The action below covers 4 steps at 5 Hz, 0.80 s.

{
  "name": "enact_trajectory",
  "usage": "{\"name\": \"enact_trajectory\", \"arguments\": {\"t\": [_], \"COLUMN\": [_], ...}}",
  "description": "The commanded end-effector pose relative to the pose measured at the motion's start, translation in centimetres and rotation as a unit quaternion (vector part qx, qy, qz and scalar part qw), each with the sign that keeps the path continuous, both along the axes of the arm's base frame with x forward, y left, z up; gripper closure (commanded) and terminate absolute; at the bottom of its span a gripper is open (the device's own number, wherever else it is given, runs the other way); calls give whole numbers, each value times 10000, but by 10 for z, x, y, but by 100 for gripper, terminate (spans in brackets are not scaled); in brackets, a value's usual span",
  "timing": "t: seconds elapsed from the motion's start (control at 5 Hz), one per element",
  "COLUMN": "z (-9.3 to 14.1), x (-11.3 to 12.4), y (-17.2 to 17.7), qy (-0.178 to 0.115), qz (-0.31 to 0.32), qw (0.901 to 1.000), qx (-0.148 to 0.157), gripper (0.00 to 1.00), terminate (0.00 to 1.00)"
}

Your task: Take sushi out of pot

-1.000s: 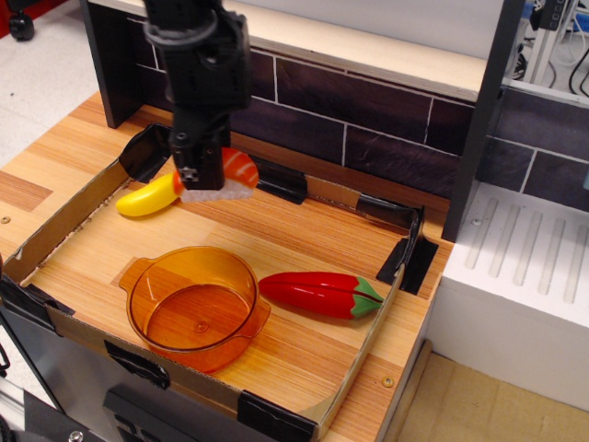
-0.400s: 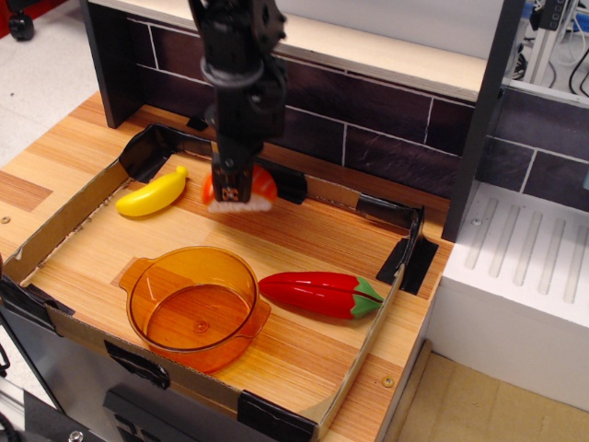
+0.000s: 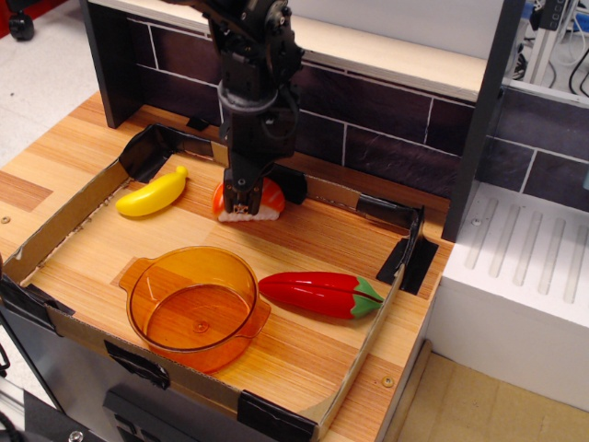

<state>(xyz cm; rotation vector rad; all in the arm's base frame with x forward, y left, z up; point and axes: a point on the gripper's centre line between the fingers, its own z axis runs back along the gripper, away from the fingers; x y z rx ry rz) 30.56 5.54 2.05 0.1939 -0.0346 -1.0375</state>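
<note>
The sushi [image 3: 268,199], orange-red on a white rice base, is at the back of the tray, low over or on the wooden floor. My gripper [image 3: 241,197] comes down from above and is shut on the sushi, its black fingers covering the middle of it. The orange translucent pot [image 3: 192,305] stands apart at the front left of the tray. It holds nothing.
A yellow banana [image 3: 152,194] lies at the back left. A red chili pepper [image 3: 318,294] with a green stem lies right of the pot. Low cardboard walls [image 3: 368,341] with black corner clips ring the tray. A dark tiled wall stands behind.
My gripper has carried the sushi to the right, away from the banana, and lowered it toward the tray floor at the back centre. The pot, pepper and banana have not moved.
</note>
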Motion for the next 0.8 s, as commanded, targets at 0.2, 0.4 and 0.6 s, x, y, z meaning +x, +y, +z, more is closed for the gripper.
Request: {"name": "enact_trajectory", "arguments": {"t": [0.2, 0.4, 0.6], "z": [52, 79, 99], "x": [-7, -13, -19], "y": [22, 26, 29], "qy": [-368, -550, -598], "qz": [154, 127, 196], "qw": [9989, 9973, 9962], "qx": [-245, -460, -608], "gripper": [0, 0, 0], "terminate": [0, 0, 0]}}
